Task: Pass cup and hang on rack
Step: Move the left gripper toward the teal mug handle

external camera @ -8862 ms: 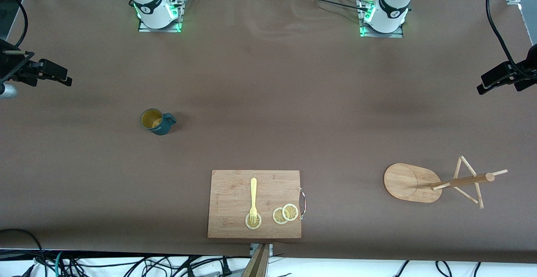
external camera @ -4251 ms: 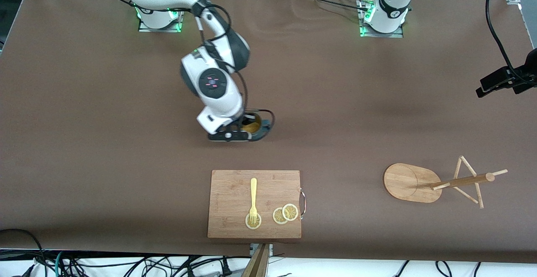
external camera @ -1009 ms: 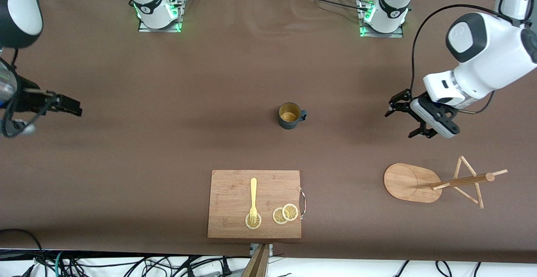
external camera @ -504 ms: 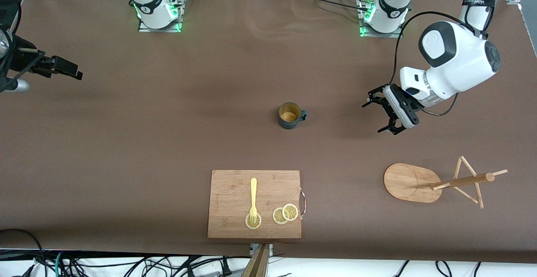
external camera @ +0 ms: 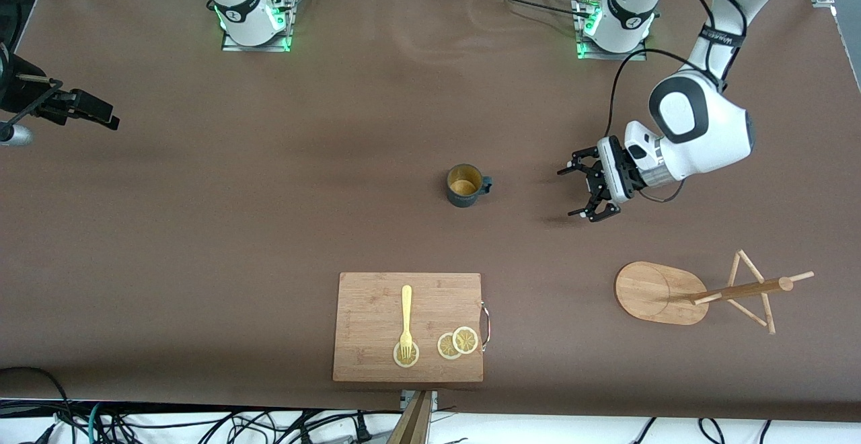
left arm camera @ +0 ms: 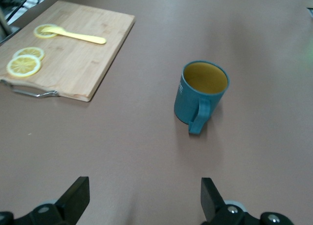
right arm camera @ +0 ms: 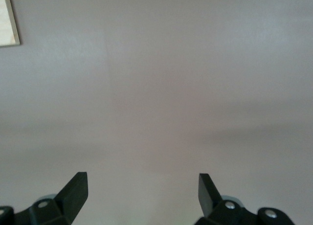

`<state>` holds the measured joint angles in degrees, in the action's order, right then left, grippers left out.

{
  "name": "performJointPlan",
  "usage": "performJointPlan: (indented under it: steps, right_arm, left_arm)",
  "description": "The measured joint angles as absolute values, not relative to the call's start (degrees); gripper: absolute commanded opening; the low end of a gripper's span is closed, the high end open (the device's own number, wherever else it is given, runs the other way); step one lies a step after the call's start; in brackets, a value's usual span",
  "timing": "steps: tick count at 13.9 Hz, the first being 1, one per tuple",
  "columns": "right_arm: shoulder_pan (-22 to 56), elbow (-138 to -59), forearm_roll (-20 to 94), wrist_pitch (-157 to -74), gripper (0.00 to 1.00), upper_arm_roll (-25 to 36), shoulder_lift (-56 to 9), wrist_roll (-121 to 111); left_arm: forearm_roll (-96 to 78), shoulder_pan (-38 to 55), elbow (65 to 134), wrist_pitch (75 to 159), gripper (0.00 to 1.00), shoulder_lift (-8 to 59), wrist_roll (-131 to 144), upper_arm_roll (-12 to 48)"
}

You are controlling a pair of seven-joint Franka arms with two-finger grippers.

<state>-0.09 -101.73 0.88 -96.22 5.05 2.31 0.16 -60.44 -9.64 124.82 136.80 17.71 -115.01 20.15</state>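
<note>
Cup [external camera: 465, 186]: upright, frame centre, on worktop [external camera: 269, 229].
Rack [external camera: 706, 292]: lower frame, toward left arm's end.
Left pincer [external camera: 576, 192]: fingers apart, empty, near cup.
Right pincer [external camera: 101, 113]: fingers apart, empty, waiting at frame edge.

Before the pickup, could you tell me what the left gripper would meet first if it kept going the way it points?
Most likely the cup: it stands upright ahead of the open left gripper, handle toward it, with bare table between.

The cup [external camera: 465, 186] now stands mid-desk, moved from the right arm's end. The right gripper [external camera: 86, 110] has withdrawn, jaws spread, to that end. The left gripper [external camera: 582, 192], jaws spread, has swung in toward the cup.
</note>
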Motion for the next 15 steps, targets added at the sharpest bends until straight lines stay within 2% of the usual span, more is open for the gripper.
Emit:
performJointPlan:
  steps: [6,10,15]
  right_arm:
    - [0.0,-101.7,0.9,-96.6,1.0,4.8,2.2,0.2]
    - [0.0,-101.7,0.9,-96.6,1.0,4.8,2.2,0.2]
    - [0.0,-101.7,0.9,-96.6,1.0,4.7,2.2,0.2]
  left_arm:
    - [-67.6,-11.3,124.6,135.3,1.0,24.2,-135.1,20.5]
    - [-67.8,-11.3,124.4,135.0,1.0,25.6,-139.5,23.3]
    - [-71.5,-12.5,124.4,131.9,1.0,29.2,-147.5,23.5]
